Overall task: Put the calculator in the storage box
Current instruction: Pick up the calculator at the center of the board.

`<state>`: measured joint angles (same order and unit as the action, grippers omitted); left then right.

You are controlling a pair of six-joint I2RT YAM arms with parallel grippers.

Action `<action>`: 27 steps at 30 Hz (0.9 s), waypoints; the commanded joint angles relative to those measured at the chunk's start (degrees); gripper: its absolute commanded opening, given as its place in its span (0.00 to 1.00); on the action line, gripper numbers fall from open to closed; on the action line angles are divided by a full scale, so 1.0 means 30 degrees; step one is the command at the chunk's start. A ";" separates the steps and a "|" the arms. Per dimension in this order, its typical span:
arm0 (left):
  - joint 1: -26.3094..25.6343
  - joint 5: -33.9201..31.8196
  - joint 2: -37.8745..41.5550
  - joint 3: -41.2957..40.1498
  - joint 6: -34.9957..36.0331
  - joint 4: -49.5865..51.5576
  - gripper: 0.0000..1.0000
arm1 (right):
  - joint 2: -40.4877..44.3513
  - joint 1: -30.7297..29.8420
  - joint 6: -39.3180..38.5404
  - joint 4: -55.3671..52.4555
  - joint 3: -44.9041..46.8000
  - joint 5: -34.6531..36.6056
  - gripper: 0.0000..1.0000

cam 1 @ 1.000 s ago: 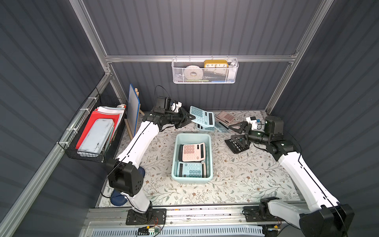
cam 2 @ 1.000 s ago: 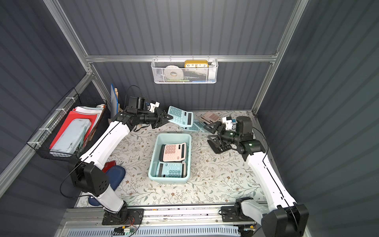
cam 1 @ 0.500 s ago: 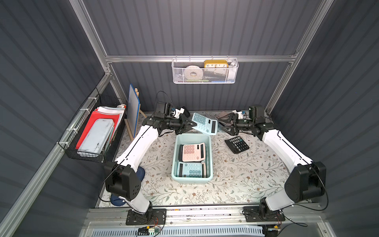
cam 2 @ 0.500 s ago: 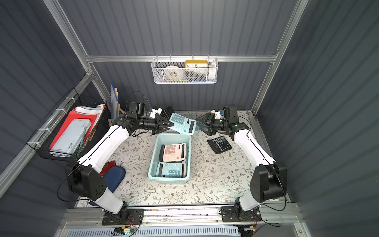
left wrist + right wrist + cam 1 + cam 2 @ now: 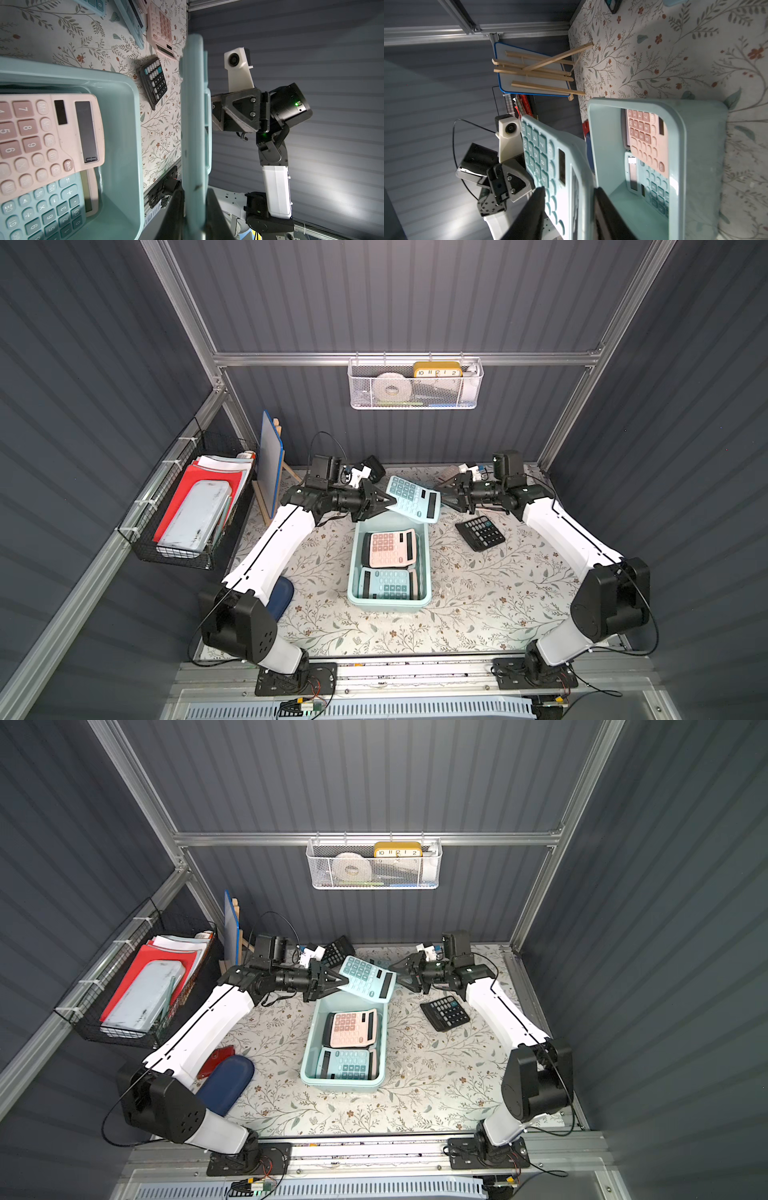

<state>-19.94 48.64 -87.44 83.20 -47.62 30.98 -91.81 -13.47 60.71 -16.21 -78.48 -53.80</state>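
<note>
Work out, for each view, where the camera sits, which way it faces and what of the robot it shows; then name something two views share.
Top views: high at the front, looking down on the table; the left arm and right arm show whole, meeting at the blue calculator by the storage box.
Left wrist: on the left arm, facing along the left claw towards the right claw.
Right wrist: on the right arm, facing along the right claw towards the left claw.
Shared: both wrist views show the pink calculator.
</note>
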 commanded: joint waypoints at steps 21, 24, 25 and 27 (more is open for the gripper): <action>-0.0047 -0.9935 0.0465 0.2723 0.1318 0.8029 0.96 | 0.2468 -0.1790 -0.6429 -1.0672 -0.0680 0.3391 0.00; -0.0049 -1.0780 0.0470 0.2520 0.1018 0.8128 0.99 | 0.2696 -0.2805 -0.6835 -1.2179 -0.0888 0.4949 0.00; -0.0034 -1.1068 0.0541 0.2423 0.0892 0.8131 0.99 | 0.2680 -0.3167 -0.6875 -1.2623 -0.1031 0.5471 0.00; -0.0032 -1.1614 0.0708 0.2199 0.0616 0.8040 0.99 | 0.2581 -0.3987 -0.6855 -1.3470 -0.1437 0.6607 0.00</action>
<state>-20.01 18.57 -86.50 90.56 -45.06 52.56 -84.82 -23.14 42.83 -49.65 -80.03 -39.48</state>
